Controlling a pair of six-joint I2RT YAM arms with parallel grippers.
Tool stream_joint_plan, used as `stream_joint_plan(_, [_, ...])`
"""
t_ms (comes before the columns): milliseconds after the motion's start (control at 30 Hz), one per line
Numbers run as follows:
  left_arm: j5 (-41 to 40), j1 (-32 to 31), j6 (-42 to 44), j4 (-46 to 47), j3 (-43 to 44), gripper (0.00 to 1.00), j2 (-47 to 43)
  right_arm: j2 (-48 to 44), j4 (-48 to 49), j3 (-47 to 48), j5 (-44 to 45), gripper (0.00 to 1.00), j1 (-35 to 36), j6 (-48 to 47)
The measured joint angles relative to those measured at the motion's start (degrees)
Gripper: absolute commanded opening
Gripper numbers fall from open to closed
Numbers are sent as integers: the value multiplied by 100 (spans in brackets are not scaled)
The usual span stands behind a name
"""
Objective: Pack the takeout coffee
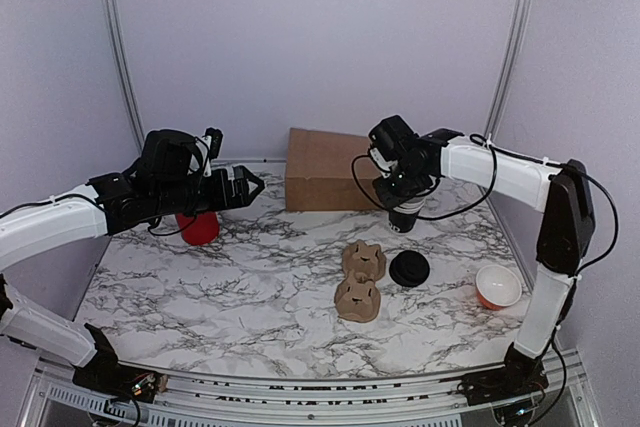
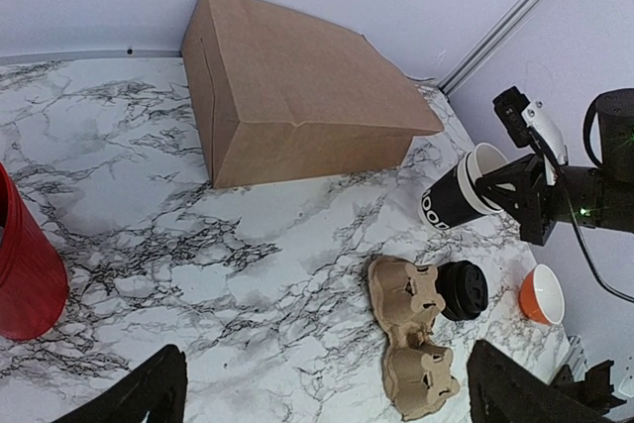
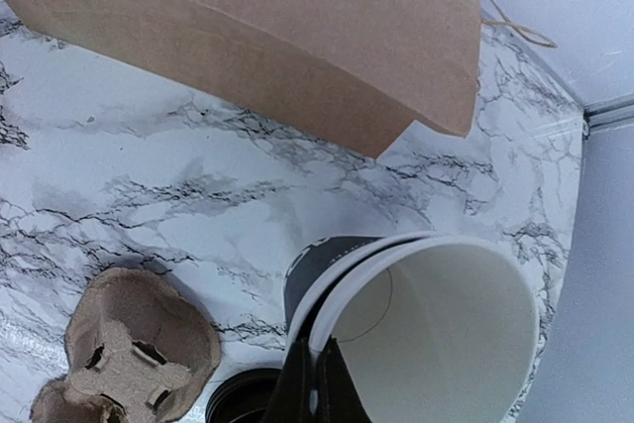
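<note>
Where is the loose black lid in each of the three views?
Top external: lid right of centre, just right of the carrier.
Left wrist: lid lower right, again right of the carrier.
Right wrist: lid at the bottom edge, partly cut off.
Shared landmark: the bag, in all three.

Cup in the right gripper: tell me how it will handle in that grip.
The cup, thin paper with no lid and a bare white inside, is probably very light. The right gripper pinches only its rim, so the wall may dent. Held tilted, it could swing or slip.
</note>
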Motion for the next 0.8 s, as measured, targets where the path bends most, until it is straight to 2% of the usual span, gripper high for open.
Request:
stream_joint_plan(167, [20,0,-4,20,-2,99,0,-4,-9,164,186,0,190,0])
stream_joint_plan(500, [433,0,-321,413,-42,99,184,-37,116,472,-535,0,299,90])
stream_joint_plan(800, [868,0,-861,887,-59,99,898,85,398,1123,-994,0,1040,133])
